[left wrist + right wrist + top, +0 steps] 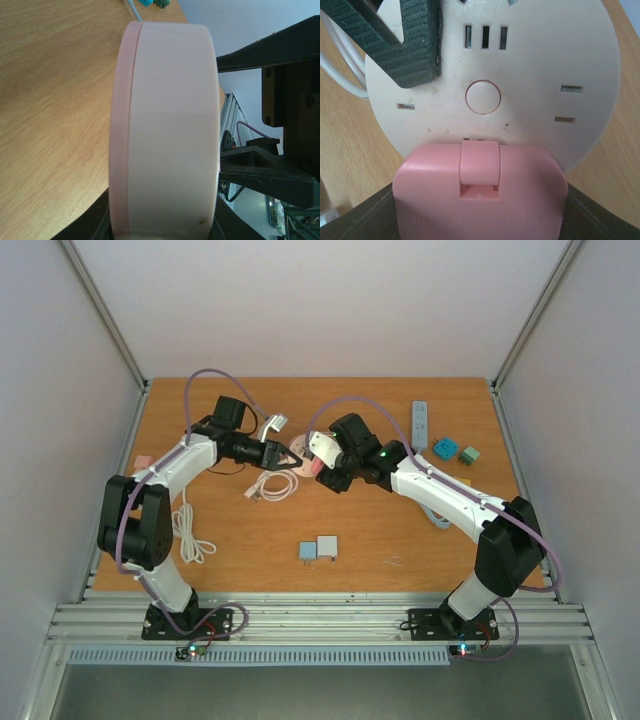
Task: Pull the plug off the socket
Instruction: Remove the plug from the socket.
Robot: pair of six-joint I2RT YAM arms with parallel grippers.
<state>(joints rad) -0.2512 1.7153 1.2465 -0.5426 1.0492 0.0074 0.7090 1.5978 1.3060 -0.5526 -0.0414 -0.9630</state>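
Observation:
The round socket (300, 451) is a white disc with a pink back rim, held on edge above the table's middle. My left gripper (285, 453) is shut on it; in the left wrist view the socket (165, 130) fills the frame, clamped between my left gripper's (160, 232) dark fingers (97, 227). The pink plug (316, 468) sits against the socket's face. My right gripper (325, 468) is shut on it. In the right wrist view the pink plug (480, 195) lies in my right gripper (480, 215), pressed to the socket face (535, 65). A left finger (405, 40) overlaps the face.
A coiled white cable (272, 485) lies under the grippers, and another white cable (190, 530) lies by the left arm. Two small adapters (318, 548) sit near the front. A light grey-blue power strip and teal blocks (455, 451) lie at the back right.

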